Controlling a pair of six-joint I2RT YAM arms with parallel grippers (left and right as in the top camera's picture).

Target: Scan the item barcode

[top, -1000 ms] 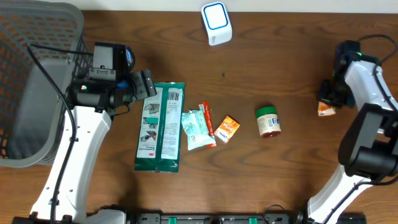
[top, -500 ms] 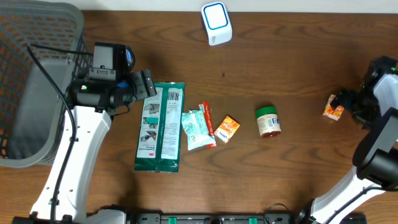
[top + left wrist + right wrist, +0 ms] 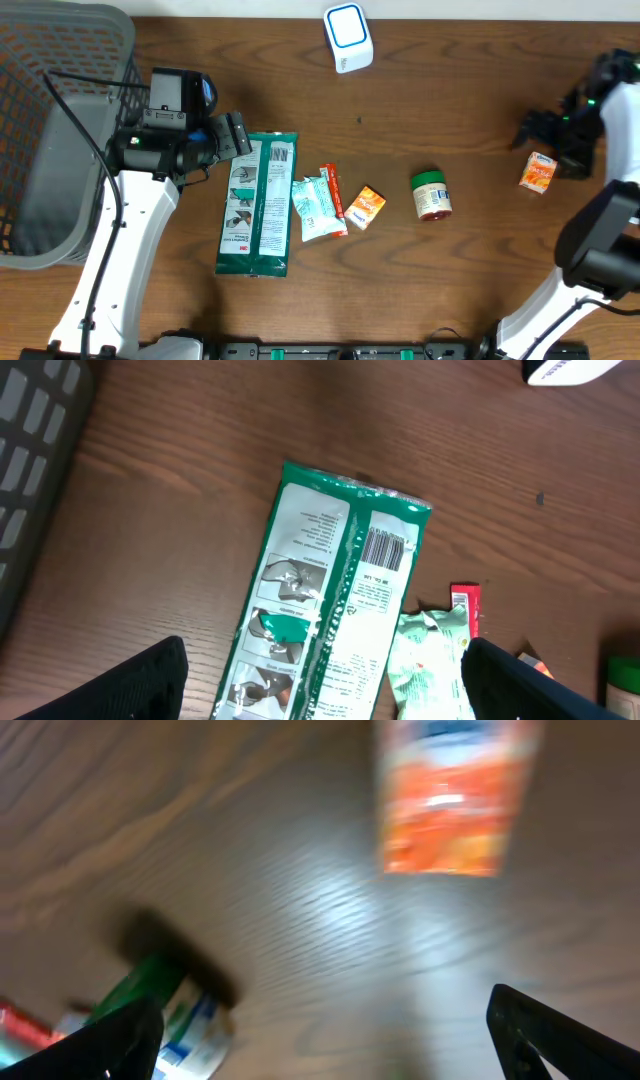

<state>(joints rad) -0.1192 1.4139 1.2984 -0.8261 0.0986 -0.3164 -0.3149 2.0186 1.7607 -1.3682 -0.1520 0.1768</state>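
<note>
A small orange packet (image 3: 538, 172) lies flat on the wood table at the far right, and it shows blurred at the top of the right wrist view (image 3: 455, 795). My right gripper (image 3: 548, 140) hovers just beyond it, open, with nothing between its fingers (image 3: 325, 1035). The white scanner with a blue face (image 3: 348, 37) stands at the back centre. My left gripper (image 3: 235, 135) is open above the top end of a long green pack (image 3: 258, 203), whose barcode faces up (image 3: 386, 548). Nothing is held by the left gripper (image 3: 320, 685).
A grey mesh basket (image 3: 50, 130) fills the left side. In a row mid-table lie a pale green sachet (image 3: 314, 208), a red stick pack (image 3: 334, 198), a small orange box (image 3: 366, 207) and a green-lidded jar (image 3: 431, 196), also visible in the right wrist view (image 3: 165, 1005).
My right gripper was shut on the orange packet; it has opened and let it go onto the table, then risen. The left arm has not moved.
</note>
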